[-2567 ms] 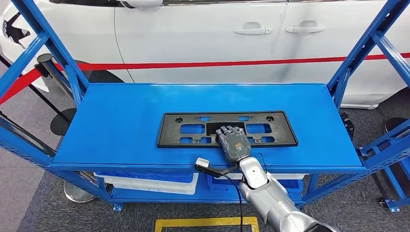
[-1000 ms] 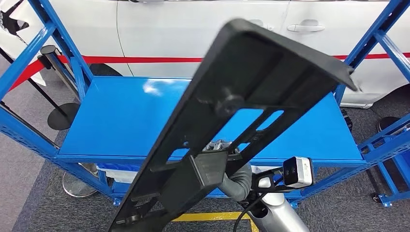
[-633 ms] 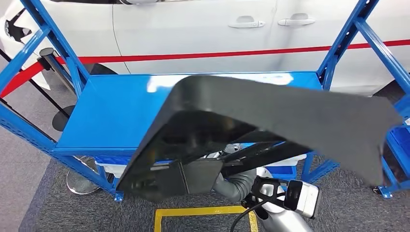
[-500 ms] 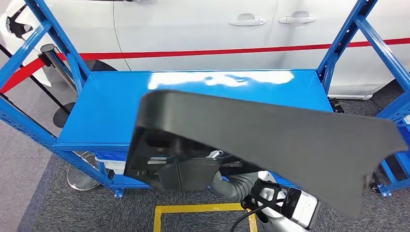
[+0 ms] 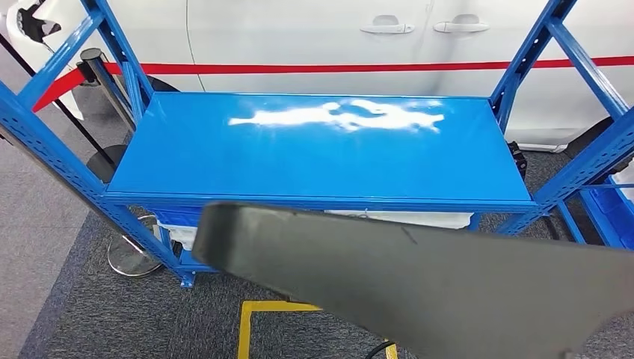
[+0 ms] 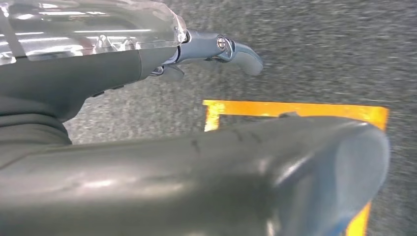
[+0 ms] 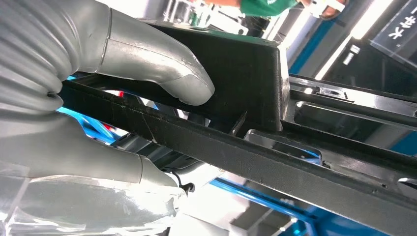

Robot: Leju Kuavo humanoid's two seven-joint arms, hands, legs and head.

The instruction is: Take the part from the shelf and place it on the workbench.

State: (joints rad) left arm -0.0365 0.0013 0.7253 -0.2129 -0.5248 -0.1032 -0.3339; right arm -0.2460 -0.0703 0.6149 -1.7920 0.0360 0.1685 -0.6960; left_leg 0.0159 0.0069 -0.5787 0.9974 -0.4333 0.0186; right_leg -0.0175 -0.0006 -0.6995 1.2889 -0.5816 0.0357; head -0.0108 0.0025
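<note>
The part (image 5: 448, 292) is a big, flat, dark plastic frame with holes; the right hand (image 7: 74, 113) grips it, thumb (image 7: 162, 64) on top; the left hand (image 6: 98, 64) is open.

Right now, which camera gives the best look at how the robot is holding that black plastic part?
The right wrist view: the right hand grips the black part, thumb pressed on its face, with a rail of its frame passing through the hand. The head view shows the part as a dark slab in front of the blue shelf. The left wrist view shows the left hand's thumb.
</note>
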